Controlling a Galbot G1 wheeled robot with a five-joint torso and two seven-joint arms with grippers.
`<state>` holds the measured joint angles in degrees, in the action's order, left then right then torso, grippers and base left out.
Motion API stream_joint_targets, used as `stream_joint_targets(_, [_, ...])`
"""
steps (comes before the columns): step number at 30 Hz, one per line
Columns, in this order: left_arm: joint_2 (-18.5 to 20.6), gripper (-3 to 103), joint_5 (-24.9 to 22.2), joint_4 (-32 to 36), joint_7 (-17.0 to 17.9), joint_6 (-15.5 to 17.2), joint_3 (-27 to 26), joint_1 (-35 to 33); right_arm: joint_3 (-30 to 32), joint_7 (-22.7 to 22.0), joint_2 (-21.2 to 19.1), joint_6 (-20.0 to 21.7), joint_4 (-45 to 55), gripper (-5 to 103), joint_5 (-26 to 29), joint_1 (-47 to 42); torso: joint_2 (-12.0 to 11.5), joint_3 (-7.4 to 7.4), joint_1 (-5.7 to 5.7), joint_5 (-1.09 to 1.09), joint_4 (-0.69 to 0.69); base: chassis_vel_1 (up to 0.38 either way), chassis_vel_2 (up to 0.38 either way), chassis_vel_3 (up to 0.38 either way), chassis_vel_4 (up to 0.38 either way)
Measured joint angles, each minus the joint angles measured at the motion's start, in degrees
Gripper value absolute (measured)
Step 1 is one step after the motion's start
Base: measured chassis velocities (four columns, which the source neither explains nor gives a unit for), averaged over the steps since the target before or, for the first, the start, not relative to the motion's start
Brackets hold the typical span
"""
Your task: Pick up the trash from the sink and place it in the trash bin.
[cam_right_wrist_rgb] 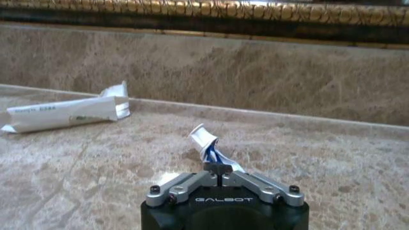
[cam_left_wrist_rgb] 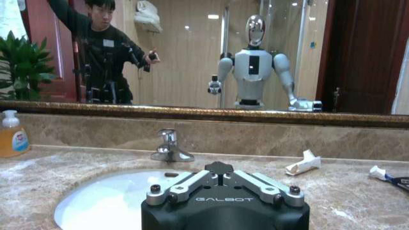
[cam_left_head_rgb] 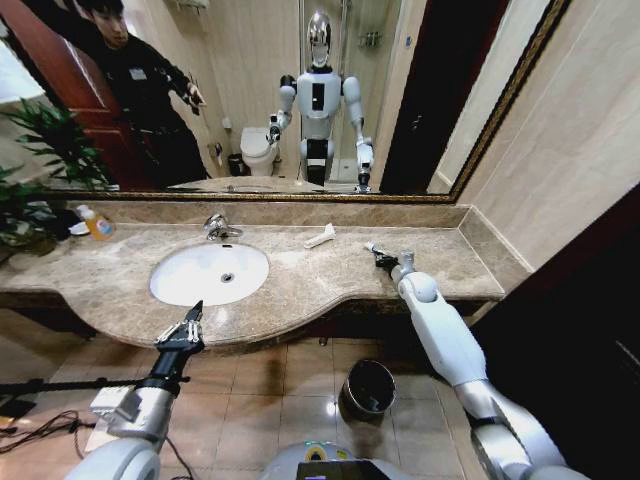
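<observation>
Gilt-framed wall mirror [cam_left_head_rgb: 300,90], beige tiled walls, brown tiled floor [cam_left_head_rgb: 270,390], dark wooden door [cam_left_head_rgb: 570,330]

Hidden and cut-off parts around the sink [cam_left_head_rgb: 165,282]

In the left wrist view the left claw [cam_left_wrist_rgb: 219,168] body covers the sink's near rim and part of the bowl, and its fingertips cannot be made out. In the right wrist view the right claw [cam_right_wrist_rgb: 219,167] covers the near end of the white-and-blue mini tube [cam_right_wrist_rgb: 206,143]; the long white wrapper [cam_right_wrist_rgb: 70,113], towards the sink, bears print too small to read. The trash bin [cam_left_head_rgb: 367,388] interior, below the worktop [cam_left_head_rgb: 320,285], is too dark to read.
</observation>
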<state>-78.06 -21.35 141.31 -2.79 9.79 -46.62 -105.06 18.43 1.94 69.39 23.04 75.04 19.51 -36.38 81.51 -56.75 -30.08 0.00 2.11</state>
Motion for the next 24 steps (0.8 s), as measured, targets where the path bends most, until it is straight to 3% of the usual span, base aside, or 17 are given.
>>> stream_joint_targets(14, [0.00,0,0.00,0.00,0.00,0.00,0.00,0.00,1.16,-6.64,-1.52,-1.03,11.70,0,4.09,-6.43,0.00,0.00,0.00,-0.01,0.00,0.000,0.000,0.000,0.000])
stream_joint_targets(24, [0.00,0,0.00,0.00,-0.01,0.00,0.00,0.00,4.16,-9.89,-3.26,0.82,30.58,0,5.46,-22.34,0.00,0.01,0.01,0.00,0.01,0.000,0.000,0.000,0.000])
